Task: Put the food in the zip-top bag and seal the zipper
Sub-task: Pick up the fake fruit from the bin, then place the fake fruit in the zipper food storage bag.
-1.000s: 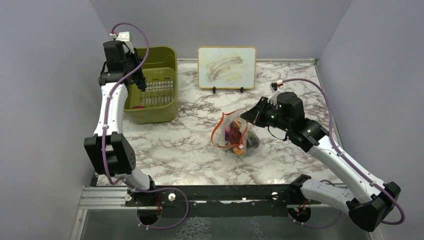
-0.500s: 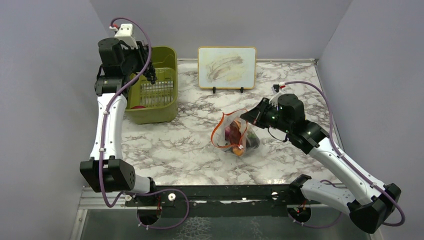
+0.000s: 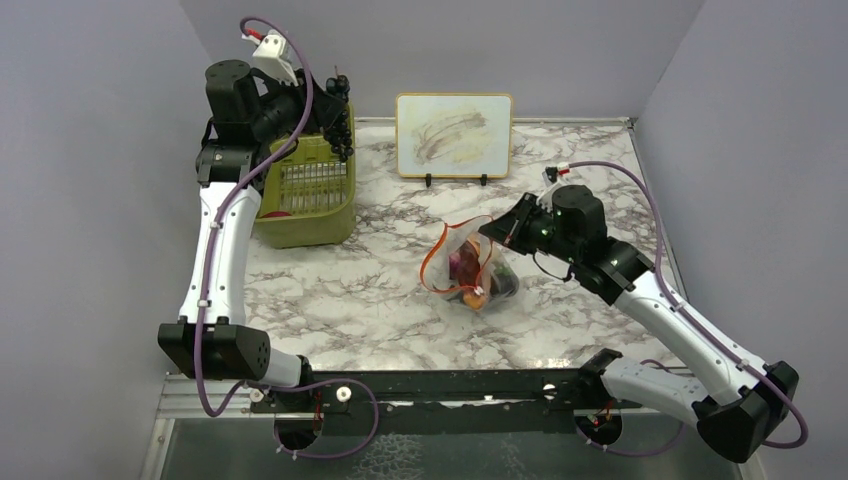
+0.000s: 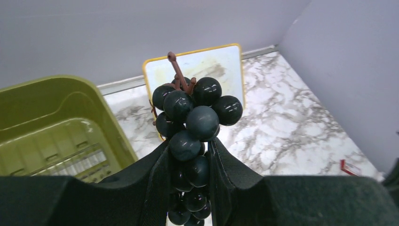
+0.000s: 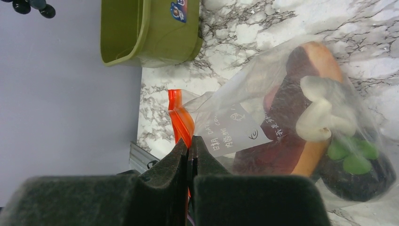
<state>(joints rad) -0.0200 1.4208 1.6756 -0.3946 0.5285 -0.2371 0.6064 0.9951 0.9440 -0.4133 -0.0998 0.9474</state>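
A bunch of dark purple grapes with a brown stem hangs between the fingers of my left gripper, which is shut on it. In the top view the left gripper holds the grapes in the air over the far right corner of the olive bin. The clear zip-top bag lies mid-table with its mouth gaping towards the left. My right gripper is shut on the orange-red zipper at the bag's rim. Inside the bag lie the hot dog, a grey piece and a green piece.
The olive-green bin stands at the back left with a red piece showing inside. A yellow-framed board stands upright against the back wall. Grey walls close in the left, right and back sides of the marble table.
My left arm has risen out of the bin and swung right with the grapes in its gripper. The right gripper and the bag have stayed where they were.
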